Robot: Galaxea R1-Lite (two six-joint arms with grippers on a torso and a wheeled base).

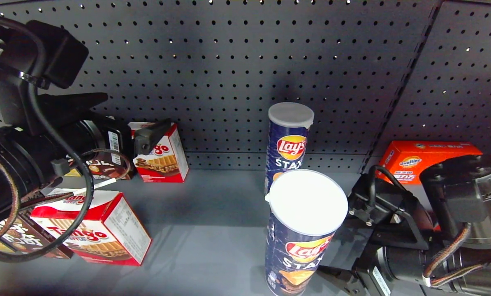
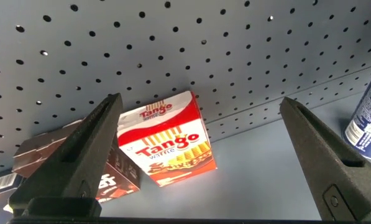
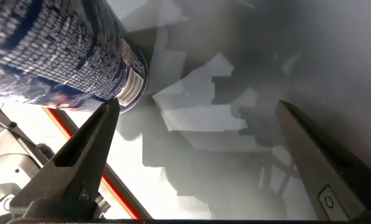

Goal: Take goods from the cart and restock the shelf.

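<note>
left fingers (image 2: 86,162) spread wide, nothing between them, held level over the shelf (image 1: 212,213) and aimed at the pegboard back wall (image 1: 229,61)

rear red-and-white wafer box (image 2: 166,143) stands upright straight ahead of the left gap, clear of both tips and close to the wall; reads as already faced out for display

brown wafer box (image 2: 114,171) is just beside it, ahead of one left finger

second red-and-white wafer box (image 1: 101,230) sits below and behind the left fingers, nearer the shelf front and turned at an angle; probably needs squaring up

right fingers (image 3: 79,155) also wide open with nothing between them, low over the shelf

front chips can (image 1: 299,246), blue with a white lid, stands upright on the shelf just outside one right finger, its base rim by that tip; cannot tell if they touch

rear chips can (image 1: 288,144) is further ahead of the right fingers, near the back wall, in line behind the front can; looks like a row filled back to front

orange box (image 1: 418,158) lies out to the side of the right fingers, by the wall

judgement: this can counts as stocked, and the open right fingers fit a let-go. Tall narrow can, so a sideways brush from that near finger could tip it; pulling straight back looks safest
</note>
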